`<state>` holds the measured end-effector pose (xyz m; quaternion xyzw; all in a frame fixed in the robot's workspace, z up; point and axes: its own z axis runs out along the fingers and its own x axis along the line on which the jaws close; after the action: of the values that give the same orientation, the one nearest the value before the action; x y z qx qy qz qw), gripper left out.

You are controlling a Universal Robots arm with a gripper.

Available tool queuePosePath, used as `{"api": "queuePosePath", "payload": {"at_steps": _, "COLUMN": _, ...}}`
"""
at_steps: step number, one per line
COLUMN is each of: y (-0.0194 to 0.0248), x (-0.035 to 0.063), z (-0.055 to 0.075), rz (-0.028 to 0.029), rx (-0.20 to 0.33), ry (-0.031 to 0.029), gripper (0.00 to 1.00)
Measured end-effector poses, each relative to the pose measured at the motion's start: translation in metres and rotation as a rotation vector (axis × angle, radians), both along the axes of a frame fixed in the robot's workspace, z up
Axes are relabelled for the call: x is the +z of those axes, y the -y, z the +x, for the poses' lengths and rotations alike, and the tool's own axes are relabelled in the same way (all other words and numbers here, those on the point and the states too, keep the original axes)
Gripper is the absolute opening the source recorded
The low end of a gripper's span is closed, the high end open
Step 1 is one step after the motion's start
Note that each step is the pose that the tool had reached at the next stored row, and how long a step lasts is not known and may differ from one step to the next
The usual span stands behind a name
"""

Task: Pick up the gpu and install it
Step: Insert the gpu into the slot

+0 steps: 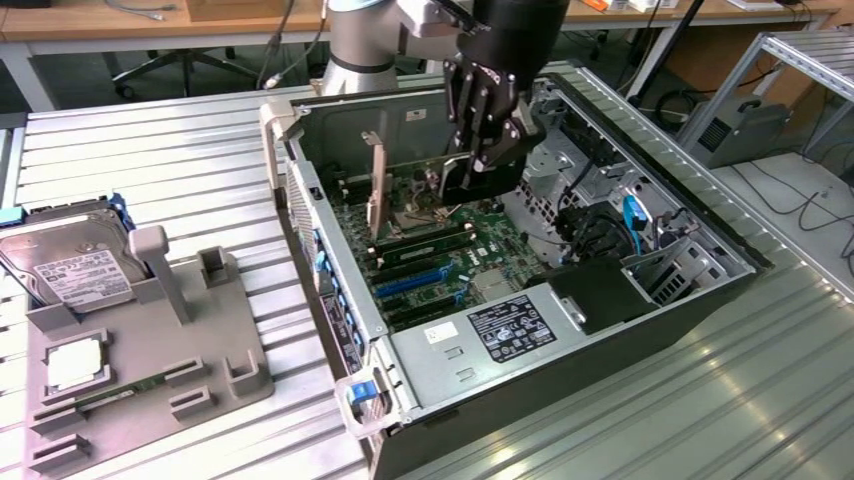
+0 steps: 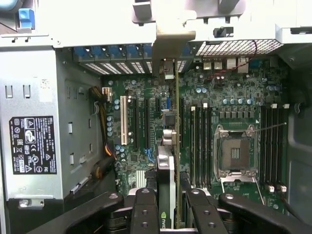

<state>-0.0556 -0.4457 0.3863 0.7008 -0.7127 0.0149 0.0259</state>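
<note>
- Black fingers (image 2: 145,209) of the gripper (image 2: 169,200) are clamped on the gpu (image 2: 165,165), which stands on edge between them, inside the computer case (image 1: 721,250).
- Its metal bracket (image 2: 173,41) lies at the case's rear wall, over the row of slot openings.
- The card's lower edge runs above the dark expansion slots on the motherboard (image 2: 141,161); whether it has entered a slot I cannot tell.
- To do this step well, I judge the card should stay upright and parallel to its slot, with the bracket sliding down flat against the rear wall, not catching on its lip.
- A push should be straight down and even along the card's length; a tilt risks jamming one end.
- On one side, the white slot (image 2: 123,119) and yellow-black cables (image 2: 100,122) leave some room before the power supply (image 2: 34,141).
- On the other, the memory slots (image 2: 200,141) sit close to the finger, so sideways drift there is tight.
- The CPU socket (image 2: 236,151) lies further off, apart from the card.
</note>
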Motion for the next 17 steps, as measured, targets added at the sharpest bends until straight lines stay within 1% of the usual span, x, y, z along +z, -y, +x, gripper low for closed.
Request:
{"api": "queuePosePath", "payload": {"at_steps": 2, "y": 0.0000, "x": -0.0052, "z": 0.000, "rz": 0.0000, "rx": -0.001, "ry": 0.0000, "gripper": 0.27}}
{"api": "queuePosePath", "payload": {"at_steps": 11, "y": 0.0006, "x": -0.0219, "z": -0.001, "rz": 0.0005, "rx": -0.004, "ry": -0.0001, "gripper": 0.27}}
{"api": "queuePosePath", "payload": {"at_steps": 14, "y": 0.0010, "x": -0.0235, "z": -0.002, "rz": 0.0034, "rx": -0.005, "ry": -0.0024, "gripper": 0.27}}
{"api": "queuePosePath", "payload": {"at_steps": 16, "y": 0.0014, "x": -0.0247, "z": -0.002, "rz": 0.0068, "rx": -0.005, "ry": -0.0033, "gripper": 0.27}}
{"api": "queuePosePath", "payload": {"at_steps": 17, "y": 0.0015, "x": -0.0251, "z": -0.002, "rz": 0.0099, "rx": -0.005, "ry": -0.0036, "gripper": 0.27}}
